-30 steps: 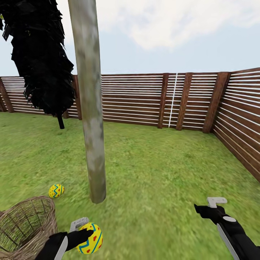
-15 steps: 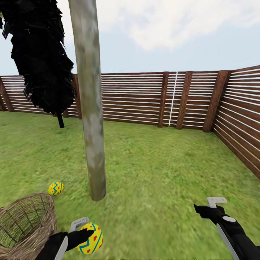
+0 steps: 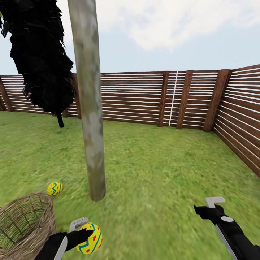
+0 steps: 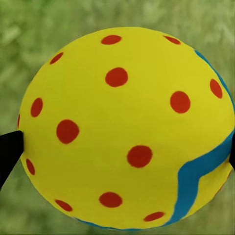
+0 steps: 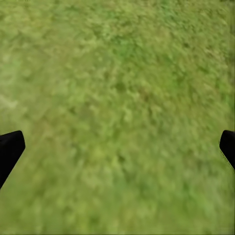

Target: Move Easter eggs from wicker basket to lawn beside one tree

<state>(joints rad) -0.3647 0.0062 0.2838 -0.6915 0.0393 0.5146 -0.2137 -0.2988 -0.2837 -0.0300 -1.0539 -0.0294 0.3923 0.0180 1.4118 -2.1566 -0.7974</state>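
Note:
My left gripper (image 3: 86,234) is shut on a yellow Easter egg (image 3: 90,238) with blue zigzags and red dots, low at the front, right of the wicker basket (image 3: 26,224). The left wrist view has this egg (image 4: 125,129) close up between dark fingertips (image 4: 9,152), over grass. A second egg (image 3: 55,188) lies on the lawn (image 3: 159,169) just left of the pale tree trunk (image 3: 91,119). The basket's inside shows no egg from here, though part is cut off. My right gripper (image 3: 209,206) hangs open over bare grass at the right, its fingers (image 5: 10,149) wide apart.
A dark columnar tree (image 3: 39,54) stands at the back left. A brown slatted fence (image 3: 151,97) closes the back and runs along the right side (image 3: 242,119). Open grass lies between the trunk and the right fence.
The view has crept slightly forward and right, so the basket and the lying egg have slid a little left. Both arms hold the same pose, the egg still gripped.

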